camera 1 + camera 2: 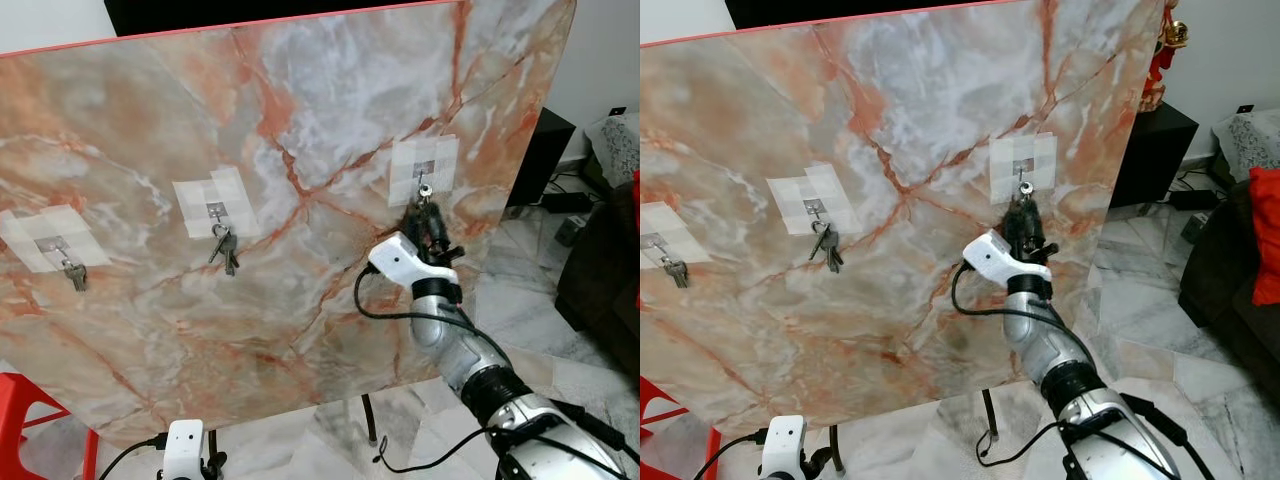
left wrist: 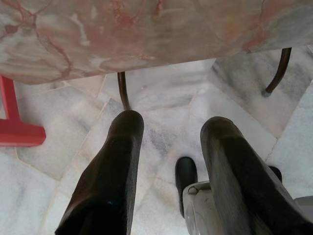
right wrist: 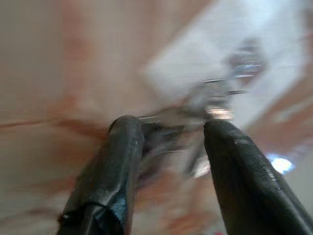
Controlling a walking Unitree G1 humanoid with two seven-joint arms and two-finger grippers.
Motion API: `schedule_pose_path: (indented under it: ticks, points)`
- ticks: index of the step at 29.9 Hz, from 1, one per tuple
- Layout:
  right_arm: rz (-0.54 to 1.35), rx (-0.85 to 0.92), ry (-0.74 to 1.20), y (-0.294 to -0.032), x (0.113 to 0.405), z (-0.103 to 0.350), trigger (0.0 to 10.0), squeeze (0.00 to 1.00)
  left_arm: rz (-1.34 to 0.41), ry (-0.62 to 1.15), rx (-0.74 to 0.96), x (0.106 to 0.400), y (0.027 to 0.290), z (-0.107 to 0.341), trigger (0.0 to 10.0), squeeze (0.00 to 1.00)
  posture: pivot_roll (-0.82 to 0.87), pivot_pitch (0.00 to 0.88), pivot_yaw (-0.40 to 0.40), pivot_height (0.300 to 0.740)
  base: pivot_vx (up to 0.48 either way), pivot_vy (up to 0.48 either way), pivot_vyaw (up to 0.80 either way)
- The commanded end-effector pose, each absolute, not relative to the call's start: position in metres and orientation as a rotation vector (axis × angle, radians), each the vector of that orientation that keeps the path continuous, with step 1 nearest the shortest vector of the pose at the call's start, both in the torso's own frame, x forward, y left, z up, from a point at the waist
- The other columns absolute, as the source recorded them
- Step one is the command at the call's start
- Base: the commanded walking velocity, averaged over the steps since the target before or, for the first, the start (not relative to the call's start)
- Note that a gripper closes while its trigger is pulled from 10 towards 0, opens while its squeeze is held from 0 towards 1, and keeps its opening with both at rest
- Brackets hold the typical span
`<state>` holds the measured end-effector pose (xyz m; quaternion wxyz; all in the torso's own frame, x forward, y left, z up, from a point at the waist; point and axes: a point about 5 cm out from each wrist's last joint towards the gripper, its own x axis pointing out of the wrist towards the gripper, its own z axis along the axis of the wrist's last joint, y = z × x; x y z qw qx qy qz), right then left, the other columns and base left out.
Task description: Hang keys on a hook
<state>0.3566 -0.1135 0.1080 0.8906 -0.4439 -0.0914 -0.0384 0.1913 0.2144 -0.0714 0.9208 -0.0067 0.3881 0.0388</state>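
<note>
Head views: the right gripper (image 1: 424, 222) is up at the marble board (image 1: 150, 330), just under the right hook (image 1: 423, 185). The keys (image 1: 425, 203) run down between the fingers, their ring up at the hook.

Left wrist view: the left gripper (image 2: 168, 147) hangs low and wide open over the floor.

Right wrist view: blurry. The fingers (image 3: 122, 147) sit around the keys (image 3: 210, 98); I cannot tell if they squeeze.

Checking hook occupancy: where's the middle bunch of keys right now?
In the left eye view, the dark metal key bunch hangs from the middle taped hook on the tilted marble-patterned board, left of the right gripper at the right-hand hook.
</note>
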Motion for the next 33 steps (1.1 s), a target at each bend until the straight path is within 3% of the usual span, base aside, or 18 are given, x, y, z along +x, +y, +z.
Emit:
schedule_pose_path:
  ticks: [1, 8, 14, 16, 21, 26, 33]
  points:
    - [-0.037, -0.889, -0.196, -0.109, 0.355, 0.108, 10.0, 0.0, 0.08, 0.809, -0.006, 0.189, 0.218, -0.072, 10.0, 0.0, -0.04, 0.003, 0.048, 0.74, 0.0, 0.0, 0.0]
    - [0.027, -0.808, -0.153, -0.113, 0.348, 0.1, 10.0, 0.0, 0.079, 0.809, -0.006, 0.19, 0.218, -0.072, 10.0, 0.0, -0.04, 0.001, 0.05, 0.74, 0.0, 0.0, 0.0]
    - [0.006, -0.646, 0.063, -0.132, 0.336, 0.065, 10.0, 0.0, 0.077, 0.808, -0.004, 0.191, 0.218, -0.071, 10.0, 0.0, -0.04, 0.0, 0.051, 0.74, 0.0, 0.0, 0.0]
    - [-0.032, -0.499, 0.269, -0.145, 0.321, 0.035, 10.0, 0.0, 0.077, 0.804, -0.003, 0.192, 0.217, -0.071, 10.0, 0.0, -0.04, 0.0, 0.049, 0.74, 0.0, 0.0, 0.0]
    - [-0.122, -0.362, 0.511, -0.162, 0.296, -0.001, 10.0, 0.0, 0.077, 0.802, -0.003, 0.193, 0.215, -0.071, 10.0, 0.0, -0.04, 0.0, 0.045, 0.74, 0.0, 0.0, 0.0]
    - [-0.141, -0.281, 0.642, -0.168, 0.273, -0.025, 10.0, 0.0, 0.077, 0.804, -0.004, 0.192, 0.214, -0.071, 10.0, 0.0, -0.04, 0.0, 0.039, 0.74, 0.0, 0.0, 0.0]
    - [-0.11, -0.143, 0.88, -0.169, 0.216, -0.068, 10.0, 0.0, 0.062, 0.827, 0.014, 0.189, 0.213, -0.074, 10.0, 0.0, -0.03, 0.0, 0.037, 0.74, 0.0, 0.0, 0.0]
